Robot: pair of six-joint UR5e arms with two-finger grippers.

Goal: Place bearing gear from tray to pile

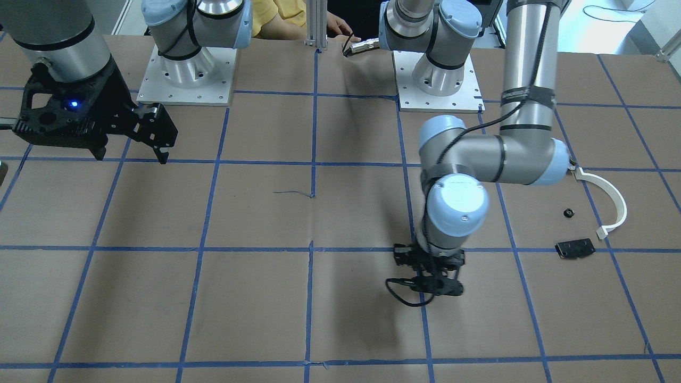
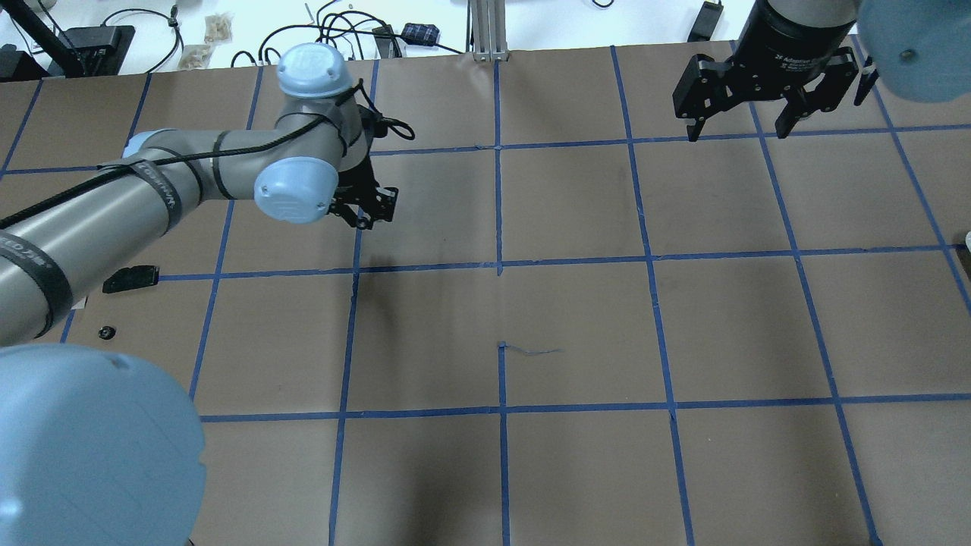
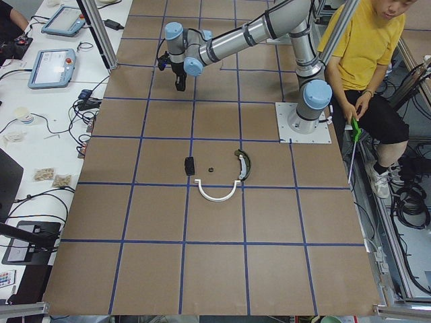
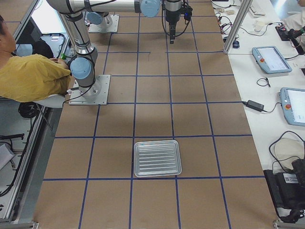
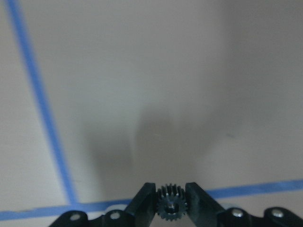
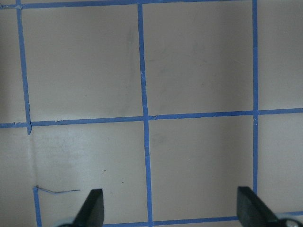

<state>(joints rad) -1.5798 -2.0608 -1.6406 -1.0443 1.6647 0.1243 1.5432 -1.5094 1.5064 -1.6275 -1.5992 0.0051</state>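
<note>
Gear (image 5: 171, 207) handling is looking easy: the part is seeming small, light and stiff, with nothing about it that is likely to bend or break. The toothed rim is giving the pads something to bite on, so a pinch across two opposite sides of that rim is the sensible hold. That is how the left gripper (image 5: 171, 198) is gripping it at the bottom centre of the left wrist view, jaws drawn in narrow onto the teeth. Being round, it is likely to roll if let go from any height.

In the front-facing view that arm is hanging over bare table (image 1: 266, 213) at lower centre-right, well apart from the pile at the right edge. The right gripper (image 6: 173, 210) is waiting with its jaws spread wide and nothing between them.

Counting is giving one gear in the claw and one tray (image 4: 136, 160), lying at lower centre of the right side view. The pile is numbering four parts:
- one white arc strip (image 1: 612, 197)
- one flat black plate (image 1: 574, 248)
- one small dark round part (image 1: 568, 213)
- one dark curved piece (image 3: 244, 163), showing only in the left side view, just right of the others
</note>
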